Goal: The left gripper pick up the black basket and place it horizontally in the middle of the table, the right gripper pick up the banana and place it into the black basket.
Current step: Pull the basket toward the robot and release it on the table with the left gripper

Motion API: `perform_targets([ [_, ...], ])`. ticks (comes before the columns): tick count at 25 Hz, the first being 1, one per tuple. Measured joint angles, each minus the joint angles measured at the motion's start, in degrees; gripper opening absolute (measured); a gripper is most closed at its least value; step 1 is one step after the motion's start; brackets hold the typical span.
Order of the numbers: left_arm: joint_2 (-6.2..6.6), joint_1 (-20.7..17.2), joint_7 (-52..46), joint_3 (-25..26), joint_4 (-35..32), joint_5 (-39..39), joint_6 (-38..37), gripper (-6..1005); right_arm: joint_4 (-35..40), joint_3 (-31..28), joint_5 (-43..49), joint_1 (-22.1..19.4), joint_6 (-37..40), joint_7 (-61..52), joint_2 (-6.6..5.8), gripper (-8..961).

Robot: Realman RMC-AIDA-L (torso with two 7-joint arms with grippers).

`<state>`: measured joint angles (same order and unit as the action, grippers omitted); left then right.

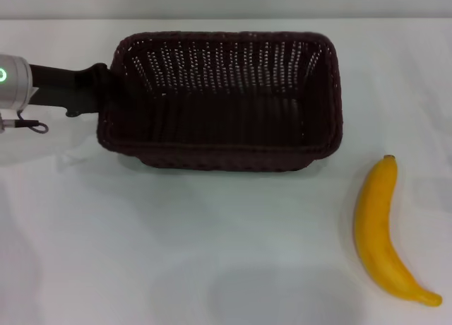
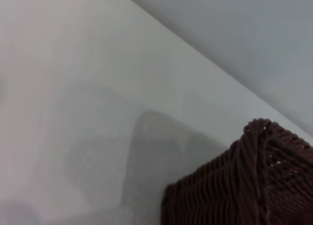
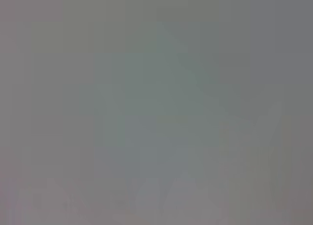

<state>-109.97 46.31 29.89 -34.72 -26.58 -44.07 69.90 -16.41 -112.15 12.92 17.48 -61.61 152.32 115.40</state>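
Note:
The black basket stands lengthwise across the middle of the white table, towards the far side, and it is empty. My left gripper comes in from the left and meets the basket's left rim, where its tip merges with the dark weave. The left wrist view shows one woven corner of the basket on the table. The banana lies on the table to the front right of the basket, stem end towards the far side, apart from it. My right gripper is out of view, and its wrist view shows only plain grey.
The left arm's silver cuff with a green light and a thin cable sit at the left edge. The table's far edge runs just behind the basket.

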Motion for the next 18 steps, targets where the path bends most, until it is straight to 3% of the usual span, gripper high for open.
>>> perform_targets([
  [5,-0.16,-0.3,0.3,0.0,-0.5,0.1,1.8,260,0.2,-0.1,0.0,-0.2,0.1,0.0,-0.01,868],
  [12,-0.22,-0.7,3.2,0.0,-2.1,-0.9,5.8,422,0.2,-0.1,0.0,-0.2,0.5,0.0,0.0,869],
  [17,-1.32,-3.7,4.9,0.1,-7.9,-2.9,8.1,480,0.2,-0.1,0.0,-0.1,0.7,0.0,-0.01,868],
  [18,-1.41,-4.2,5.1,0.1,-8.6,-3.7,8.3,585,0.2,-0.1,0.0,-0.1,0.7,0.0,-0.01,868],
])
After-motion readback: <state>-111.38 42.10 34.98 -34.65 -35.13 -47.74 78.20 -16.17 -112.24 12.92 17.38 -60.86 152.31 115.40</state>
